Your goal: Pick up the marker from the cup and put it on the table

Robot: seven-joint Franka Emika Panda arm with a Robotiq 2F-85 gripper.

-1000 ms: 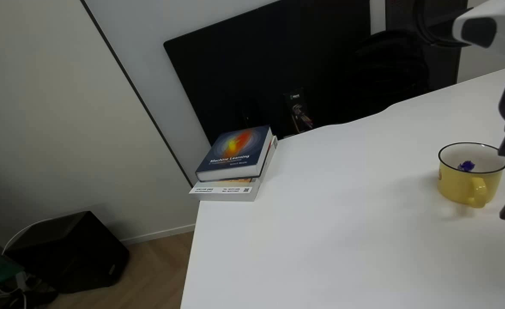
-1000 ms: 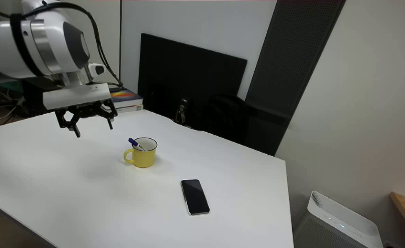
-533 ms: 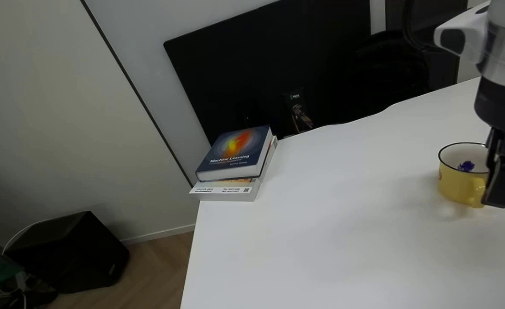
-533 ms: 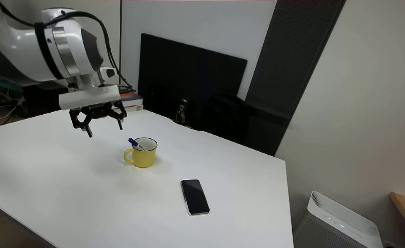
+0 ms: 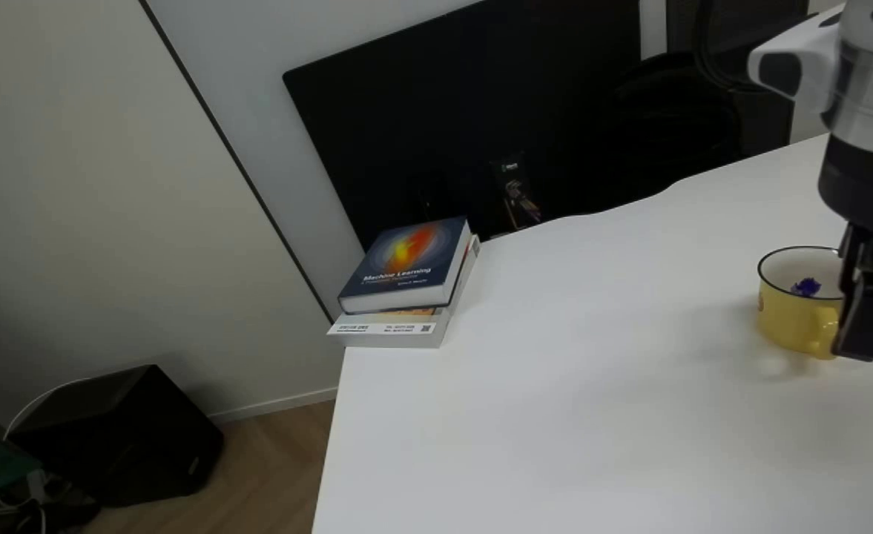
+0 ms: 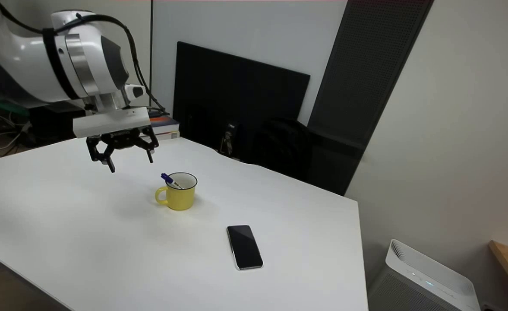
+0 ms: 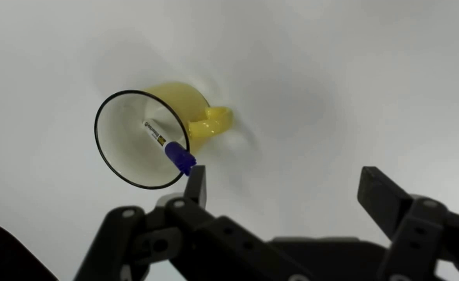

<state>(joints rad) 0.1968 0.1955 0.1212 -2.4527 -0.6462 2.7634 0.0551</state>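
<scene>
Over the last second the gripper (image 6: 132, 166) has come across toward the cup (image 6: 181, 199), then all but stopped; cup and marker (image 7: 169, 148) have not moved. The gripper's jaws stand wide apart above the bench (image 6: 159, 259), nothing between them. The marker leans inside the cup, purple end sticking out, so the grasp likely still needs a sideways shift, then a descent.

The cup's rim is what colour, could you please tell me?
The rim is black; it shows best in the wrist view.
</scene>
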